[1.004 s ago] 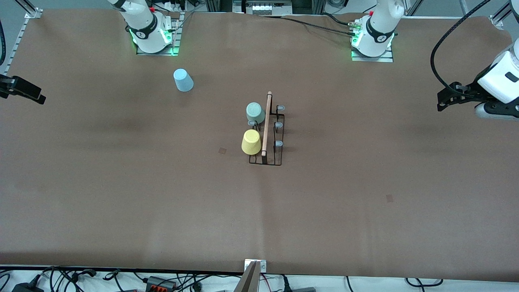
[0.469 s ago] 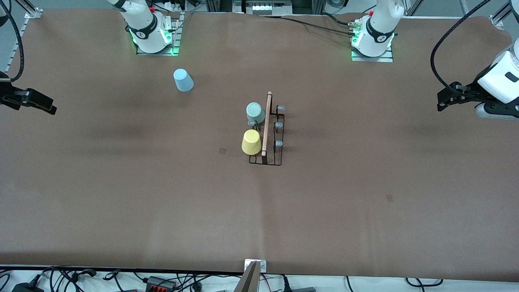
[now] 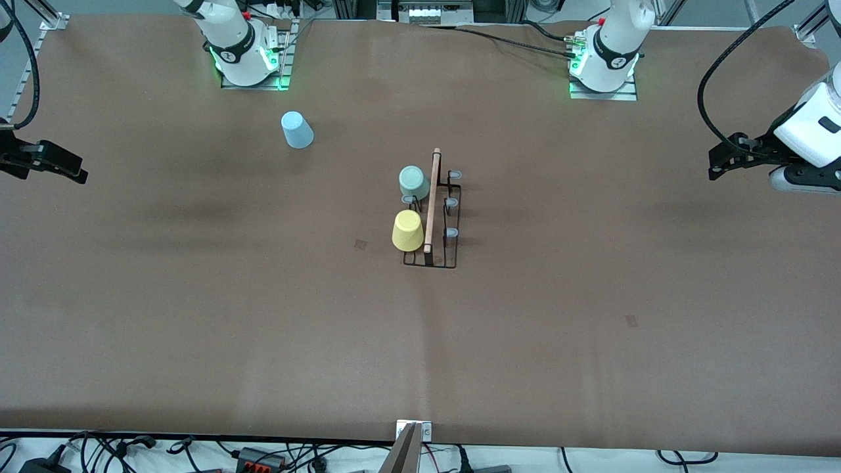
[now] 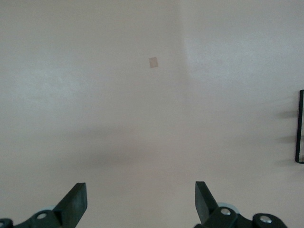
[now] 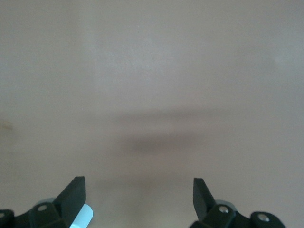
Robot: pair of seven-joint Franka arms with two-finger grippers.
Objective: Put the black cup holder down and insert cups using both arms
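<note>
3 cups: mint cup (image 3: 414, 182) and yellow cup (image 3: 407, 230) on black cup holder (image 3: 439, 217) mid-table; blue cup (image 3: 297, 130) near the edge where the arm bases stand. Left gripper (image 4: 140, 204) and right gripper (image 5: 137, 199): fingers wide apart, empty, over bare table (image 3: 591, 295) at its two ends.

Even, diffuse overhead light, matte brown desk (image 3: 591, 295) without glare, faint broad shadow bands across it, green base LEDs glowing, wrist views paler, washed out, soft blurred shadow smudges

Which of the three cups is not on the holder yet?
The light blue cup: it stands alone on the table near the right arm's base, while the green and yellow cups sit on the black cup holder.
</note>
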